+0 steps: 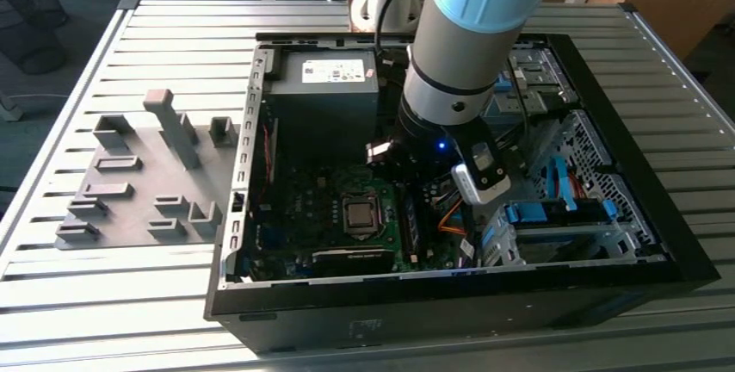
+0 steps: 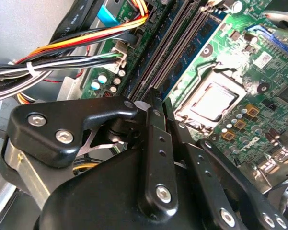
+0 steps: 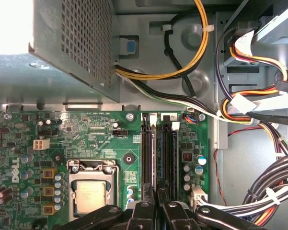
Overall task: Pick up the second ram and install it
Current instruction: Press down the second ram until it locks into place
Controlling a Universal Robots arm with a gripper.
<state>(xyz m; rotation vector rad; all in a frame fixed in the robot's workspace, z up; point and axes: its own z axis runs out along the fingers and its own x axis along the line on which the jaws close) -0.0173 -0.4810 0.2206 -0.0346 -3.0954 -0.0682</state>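
My gripper (image 3: 156, 199) is low over the motherboard (image 3: 86, 139), at one end of the memory slots (image 3: 168, 153). Its black fingers (image 2: 155, 115) are pressed together. Blue ram modules stand on either side of two dark slots. A small white patch shows right at the fingertips in the second wrist view. In the exterior view the arm (image 1: 471, 36) reaches down into the open computer case (image 1: 643, 251) and hides the fingers.
The processor socket (image 3: 91, 191) lies beside the slots. The grey power supply (image 3: 72, 43) stands past the board's edge. Bundles of yellow, orange, black and white cables (image 3: 259, 110) hang close on the other side. A grey parts fixture (image 1: 138, 182) sits at the exterior view's left.
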